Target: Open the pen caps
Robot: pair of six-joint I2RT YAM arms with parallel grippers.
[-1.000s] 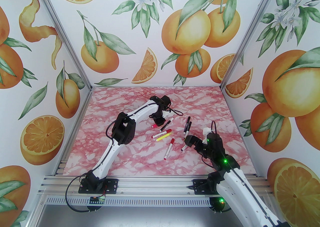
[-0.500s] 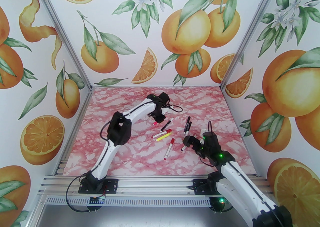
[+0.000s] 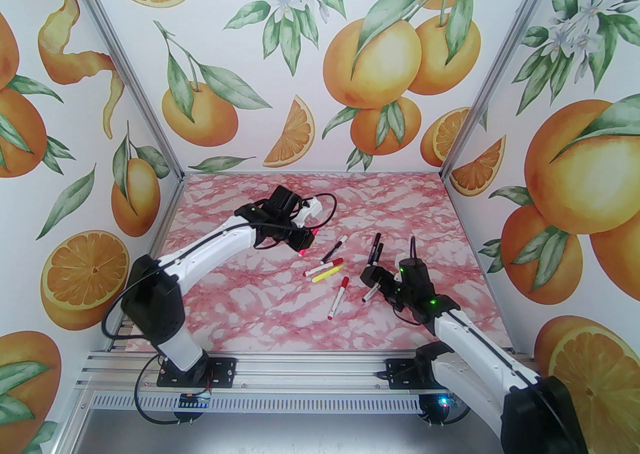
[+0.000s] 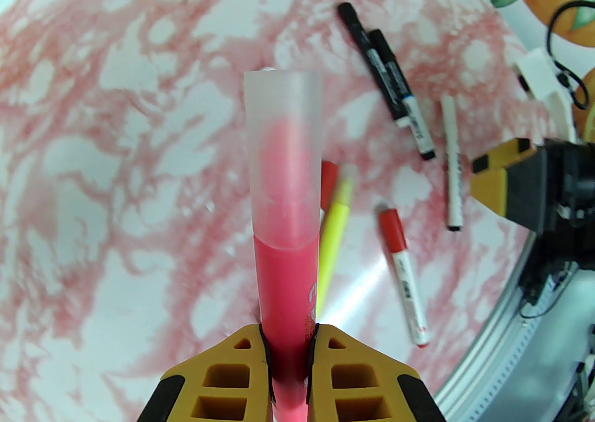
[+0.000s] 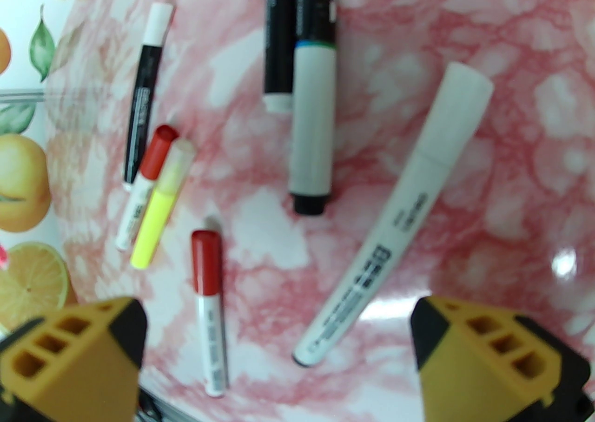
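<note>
My left gripper (image 3: 302, 241) is shut on the barrel of a pink pen (image 4: 286, 290), held above the table; the pen's frosted clear cap (image 4: 283, 132) points away from the fingers. My right gripper (image 5: 279, 332) stands open low over a white pen (image 5: 399, 225) with a white cap (image 5: 460, 99), which lies on the table between its fingers. In the top view the right gripper (image 3: 372, 278) sits at the right end of the pen cluster. Loose on the table lie a red-capped pen (image 3: 337, 298), a neon yellow pen (image 3: 329, 273) and two black markers (image 3: 375, 251).
The pink marbled table (image 3: 260, 312) is walled by orange-print panels on three sides. A second red-capped pen (image 5: 144, 183) and a black pen with a white end (image 5: 144, 90) lie beside the yellow one. An aluminium rail (image 3: 300, 367) carries both arm bases.
My left arm has pulled back toward its base and swung left, carrying the pink pen up off the table. The right gripper has edged left over the white pen, still open.
</note>
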